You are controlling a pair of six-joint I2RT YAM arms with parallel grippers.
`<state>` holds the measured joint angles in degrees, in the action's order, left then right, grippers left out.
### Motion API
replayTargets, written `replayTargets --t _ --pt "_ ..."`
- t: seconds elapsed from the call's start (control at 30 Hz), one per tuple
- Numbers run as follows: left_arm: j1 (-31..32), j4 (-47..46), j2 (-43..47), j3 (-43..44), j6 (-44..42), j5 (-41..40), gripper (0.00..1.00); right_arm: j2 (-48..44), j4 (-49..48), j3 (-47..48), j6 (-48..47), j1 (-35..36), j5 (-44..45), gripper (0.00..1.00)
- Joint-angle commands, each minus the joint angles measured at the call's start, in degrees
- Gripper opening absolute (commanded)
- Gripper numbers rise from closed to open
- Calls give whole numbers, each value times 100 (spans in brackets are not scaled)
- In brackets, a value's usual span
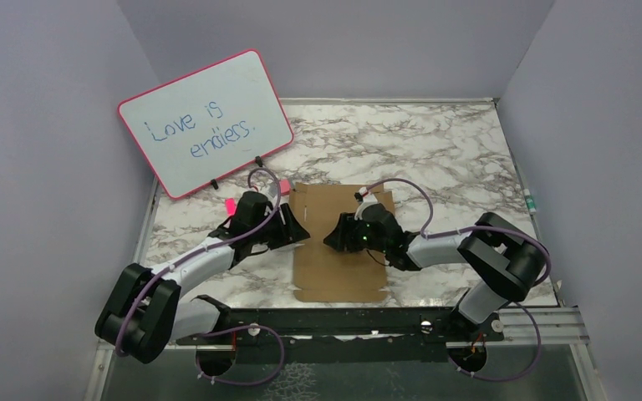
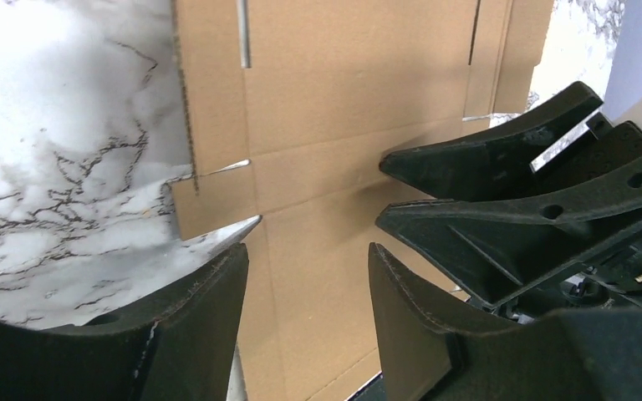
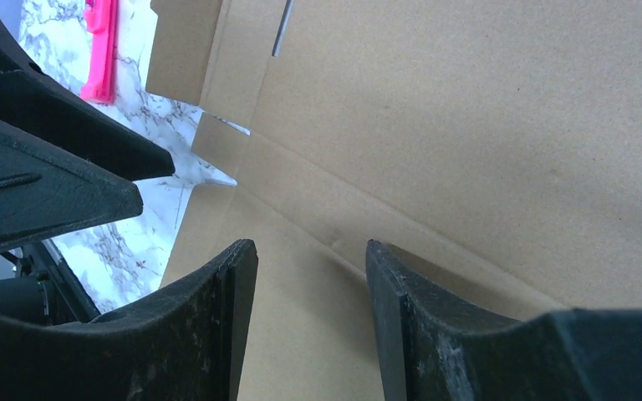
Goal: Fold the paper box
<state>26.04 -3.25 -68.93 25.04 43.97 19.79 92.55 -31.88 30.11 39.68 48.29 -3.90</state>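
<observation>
Item: paper box (image 1: 334, 271), lying flat at table centre. Left gripper (image 1: 297, 230) sits at its 9 o'clock edge, jaws spread astride the flap edge, pinching nothing. Right gripper (image 1: 334, 236) is over the middle, jaws spread, empty.

Risks: the grippers nearly meet and may collide; the sheet may skid on the marble table (image 1: 435, 159) if levered one-sided.

Obscured: creases beneath both grippers; whether fingertips touch the cardboard cannot be told.

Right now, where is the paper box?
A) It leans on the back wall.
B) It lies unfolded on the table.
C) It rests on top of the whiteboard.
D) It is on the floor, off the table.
B: the paper box lies spread out on the marble table, apart from the whiteboard at the back left.
</observation>
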Motion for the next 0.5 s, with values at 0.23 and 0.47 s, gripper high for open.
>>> replayTargets --t 0.23,0.47 --pt "221 1004 68 433 -507 -1066 60 312 259 17 66 13 -131 56" --pt "-120 224 68 45 -384 -829 59 363 232 6 49 13 -165 56"
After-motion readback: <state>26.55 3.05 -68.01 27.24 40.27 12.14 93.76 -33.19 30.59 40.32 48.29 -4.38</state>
